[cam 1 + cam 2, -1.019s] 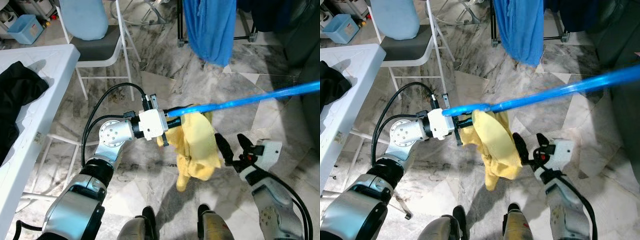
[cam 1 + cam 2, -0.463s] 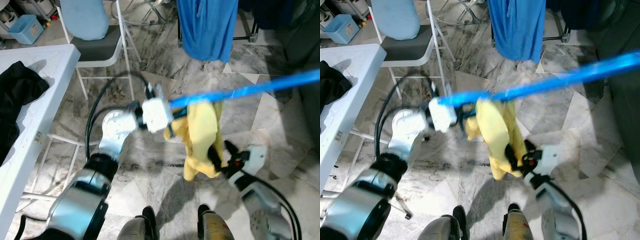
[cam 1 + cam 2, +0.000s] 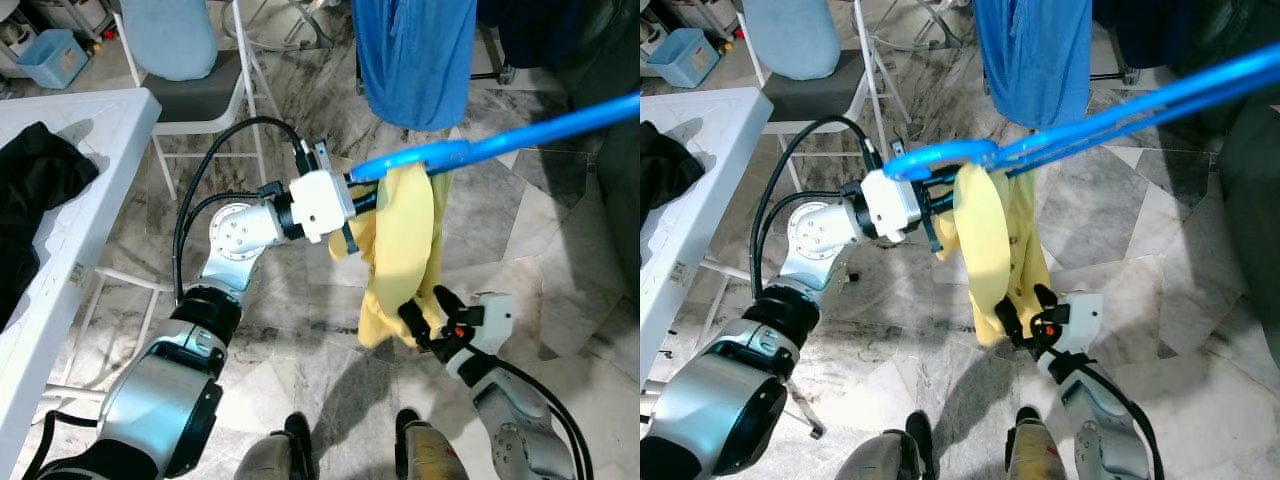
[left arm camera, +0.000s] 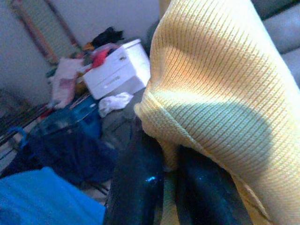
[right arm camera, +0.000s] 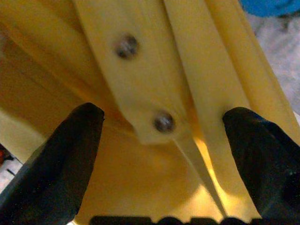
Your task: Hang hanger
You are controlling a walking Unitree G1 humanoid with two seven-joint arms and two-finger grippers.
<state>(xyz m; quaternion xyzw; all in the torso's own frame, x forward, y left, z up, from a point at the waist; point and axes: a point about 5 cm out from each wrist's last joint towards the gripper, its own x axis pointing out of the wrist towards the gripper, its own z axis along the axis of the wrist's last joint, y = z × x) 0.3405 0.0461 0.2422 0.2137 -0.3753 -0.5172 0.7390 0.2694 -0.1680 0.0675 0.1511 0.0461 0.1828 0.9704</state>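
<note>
A long blue hanger (image 3: 500, 140) runs from the middle up to the right edge, its hook looping over my left wrist (image 3: 940, 158). A yellow buttoned garment (image 3: 405, 245) is draped over it and hangs down. My left gripper (image 3: 352, 205) is held out at mid height and is shut on the hanger at the garment's top; in the left wrist view yellow knit (image 4: 215, 84) covers its fingers (image 4: 140, 187). My right gripper (image 3: 428, 312) is open at the garment's lower edge, and the button strip (image 5: 145, 84) lies between its fingers (image 5: 56, 159).
A white table (image 3: 90, 130) with a black cloth (image 3: 30, 190) stands at the left. Behind it is a folding chair with a light blue cushion (image 3: 170, 40). A blue garment (image 3: 415, 55) hangs at the back. My feet (image 3: 295, 435) stand on the marble floor.
My left arm has lifted the hanger and yellow garment higher. My right gripper has moved left from beside the garment to its lower edge, which now lies between its fingers.
</note>
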